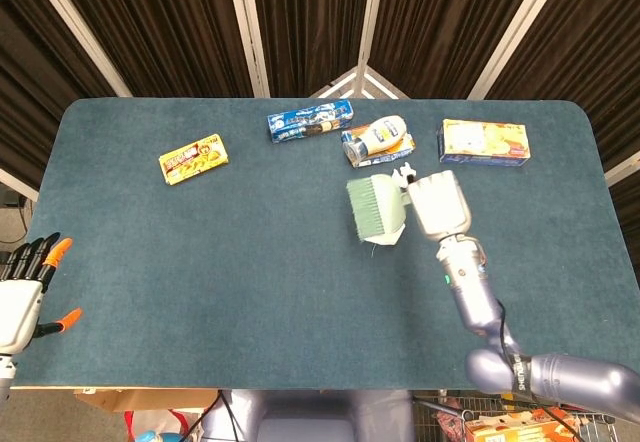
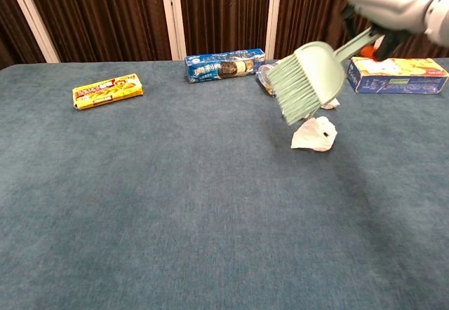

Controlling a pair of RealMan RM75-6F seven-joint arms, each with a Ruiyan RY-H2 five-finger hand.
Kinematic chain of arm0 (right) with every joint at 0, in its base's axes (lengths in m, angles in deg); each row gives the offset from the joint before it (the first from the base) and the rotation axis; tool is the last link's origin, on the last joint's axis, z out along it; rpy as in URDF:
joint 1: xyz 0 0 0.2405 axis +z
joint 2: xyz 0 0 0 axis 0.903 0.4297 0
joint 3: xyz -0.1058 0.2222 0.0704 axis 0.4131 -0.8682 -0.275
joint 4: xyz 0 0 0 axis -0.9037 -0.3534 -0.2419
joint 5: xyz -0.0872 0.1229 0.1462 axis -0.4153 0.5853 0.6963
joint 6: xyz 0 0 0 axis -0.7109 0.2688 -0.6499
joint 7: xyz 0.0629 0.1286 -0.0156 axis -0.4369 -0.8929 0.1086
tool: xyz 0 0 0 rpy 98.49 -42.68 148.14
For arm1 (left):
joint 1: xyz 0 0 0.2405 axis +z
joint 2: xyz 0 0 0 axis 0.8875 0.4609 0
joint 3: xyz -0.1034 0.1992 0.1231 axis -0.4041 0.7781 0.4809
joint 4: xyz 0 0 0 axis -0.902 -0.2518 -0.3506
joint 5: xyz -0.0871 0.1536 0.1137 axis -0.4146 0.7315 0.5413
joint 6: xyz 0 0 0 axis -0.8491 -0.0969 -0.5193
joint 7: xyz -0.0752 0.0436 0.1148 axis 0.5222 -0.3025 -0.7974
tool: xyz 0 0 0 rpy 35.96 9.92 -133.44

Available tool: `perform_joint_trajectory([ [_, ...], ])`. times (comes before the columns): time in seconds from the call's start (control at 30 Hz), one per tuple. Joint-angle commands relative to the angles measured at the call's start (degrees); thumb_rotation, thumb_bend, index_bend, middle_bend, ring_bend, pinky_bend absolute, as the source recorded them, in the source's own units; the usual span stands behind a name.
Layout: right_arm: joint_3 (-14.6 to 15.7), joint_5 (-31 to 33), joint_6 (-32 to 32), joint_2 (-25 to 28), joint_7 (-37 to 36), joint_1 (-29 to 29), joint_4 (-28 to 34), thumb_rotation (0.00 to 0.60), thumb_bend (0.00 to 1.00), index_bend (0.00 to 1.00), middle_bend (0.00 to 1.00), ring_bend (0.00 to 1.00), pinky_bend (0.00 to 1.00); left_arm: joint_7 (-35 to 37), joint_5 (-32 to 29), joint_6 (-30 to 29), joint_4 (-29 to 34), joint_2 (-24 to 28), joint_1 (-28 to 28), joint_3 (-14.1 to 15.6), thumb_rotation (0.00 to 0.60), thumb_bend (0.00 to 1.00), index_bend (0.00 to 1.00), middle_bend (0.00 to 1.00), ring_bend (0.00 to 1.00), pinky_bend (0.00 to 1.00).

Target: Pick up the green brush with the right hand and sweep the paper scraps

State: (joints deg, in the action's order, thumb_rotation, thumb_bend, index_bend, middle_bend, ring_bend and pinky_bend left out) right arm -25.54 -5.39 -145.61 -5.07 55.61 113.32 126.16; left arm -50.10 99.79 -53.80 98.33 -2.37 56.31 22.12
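Looking down from the head view: the right robot hand point(image 1: 437, 205) is grasping the green brush point(image 1: 376, 209) by its handle, and the brush head is lying flat out to the hand's left, bristles pointing away from the hand. The brush is covering most of the scraps point(image 1: 403, 173); only a white bit is peeking out at its far right corner, and another sliver is showing under its near edge. Behind it, the bottle point(image 1: 380, 136) is lying on its side, the blue packet point(image 1: 310, 120) is sitting to its left, the yellow box point(image 1: 484, 142) off to the right, and the yellow snack pack point(image 1: 194, 158) well apart on the left. The left robot hand point(image 1: 25, 287) is hanging released at the surface's near left edge, fingers spread, holding nothing.

Switching to the chest view: the right robot hand point(image 2: 393, 1) is gripping the handle up at top right, and the brush point(image 2: 305, 80) is tilting down to the left, bristles clear of the surface point(image 2: 175, 219). A crumpled scrap point(image 2: 314, 134) is lying just below the bristles, a smaller one is peeking out at the brush's right edge. The blue packet point(image 2: 224, 64), snack pack point(image 2: 107, 90) and yellow box point(image 2: 397, 74) are lining the back.
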Motion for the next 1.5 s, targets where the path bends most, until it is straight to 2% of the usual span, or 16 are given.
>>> perform_joint_trajectory([
  [0.03,2.1,-0.7,0.9,-3.1,0.8,0.5,-1.1,0.600,0.58,0.89,0.95,1.00,0.95,0.2,-0.1,0.0,0.0,0.1,0.0,0.0,0.600,0.09,0.00,0.00,0.00,0.00],
  [0.27,5.1,-1.2,2.1,-7.4,1.5,0.3,-5.8,0.600,0.58,0.89,0.95,1.00,0.95,0.6,-0.3,0.3,-0.2,0.2,0.0,-0.1,0.600,0.09,0.00,0.00,0.00,0.00],
  [0.47,5.8,0.5,2.0,-8.4,2.0,-0.7,-10.4,0.600,0.58,0.89,0.95,1.00,0.95,0.6,-0.3,0.1,-0.2,0.3,0.1,0.0,0.600,0.09,0.00,0.00,0.00,0.00],
  [0.67,5.6,1.9,0.7,-5.3,2.8,-2.1,-13.7,0.600,0.58,0.89,0.95,1.00,0.95,0.7,-0.3,-0.1,-0.1,0.3,0.2,0.0,0.600,0.09,0.00,0.00,0.00,0.00],
  [0.9,4.6,4.1,-0.9,1.6,2.2,-4.6,-14.4,0.600,0.58,0.89,0.95,1.00,0.95,0.3,0.1,-0.5,0.0,0.2,0.3,0.1,0.600,0.09,0.00,0.00,0.00,0.00],
  [1.17,5.0,-0.5,-2.9,9.5,-2.4,-7.4,-8.9,0.600,0.58,0.89,0.95,1.00,0.95,-0.4,0.4,-0.5,0.0,-0.1,0.2,0.1,0.600,0.09,0.00,0.00,0.00,0.00],
  [1.33,5.4,-5.4,-4.8,13.2,-8.2,-10.1,-1.0,0.600,0.58,0.89,0.95,1.00,0.95,-0.8,0.7,-0.7,0.0,-0.3,0.3,0.2,0.600,0.09,0.00,0.00,0.00,0.00],
  [1.5,7.0,-9.3,-5.8,14.2,-12.3,-12.7,7.3,0.600,0.58,0.89,0.95,1.00,0.95,-1.1,0.9,-1.1,-0.1,-0.4,0.4,0.3,0.600,0.09,0.00,0.00,0.00,0.00],
])
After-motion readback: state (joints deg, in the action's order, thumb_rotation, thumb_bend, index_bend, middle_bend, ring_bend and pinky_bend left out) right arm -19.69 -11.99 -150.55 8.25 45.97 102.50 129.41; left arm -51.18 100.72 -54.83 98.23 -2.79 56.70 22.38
